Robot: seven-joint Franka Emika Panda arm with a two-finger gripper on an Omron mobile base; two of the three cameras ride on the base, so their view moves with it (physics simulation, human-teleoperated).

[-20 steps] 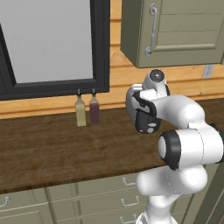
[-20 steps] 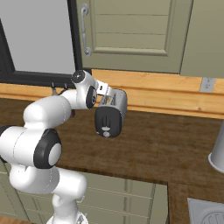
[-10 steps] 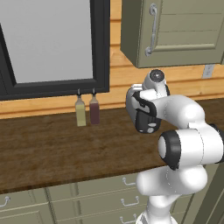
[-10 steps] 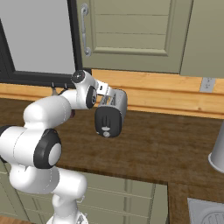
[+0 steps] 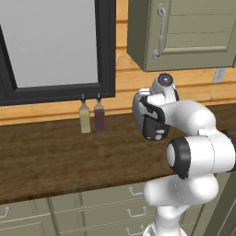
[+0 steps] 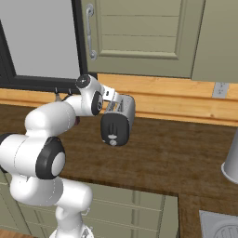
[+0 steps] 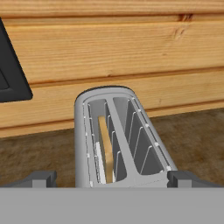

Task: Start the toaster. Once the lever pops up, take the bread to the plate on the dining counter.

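Observation:
The silver-grey toaster [image 6: 122,116] stands on the dark wood counter with its black end panel and small knob [image 6: 112,136] facing the room. In the left base view my arm covers most of the toaster [image 5: 150,120]. From above, the toaster [image 7: 118,135] shows two slots, and the pale bread slice [image 7: 105,148] sits deep in the left one. My gripper [image 7: 113,180] hovers just over the near end of the toaster, open, its fingertips [image 7: 40,178] spread wider than the body and holding nothing. Plate and dining counter are out of view.
Two slim bottles [image 5: 85,118] [image 5: 99,115] stand by the window frame, left of the toaster. A wall cabinet [image 6: 139,32] hangs overhead. A pale vessel [image 6: 231,162] is at the counter's right, a metal basin corner [image 6: 218,226] below it. Handled drawers [image 5: 133,213] run under the counter.

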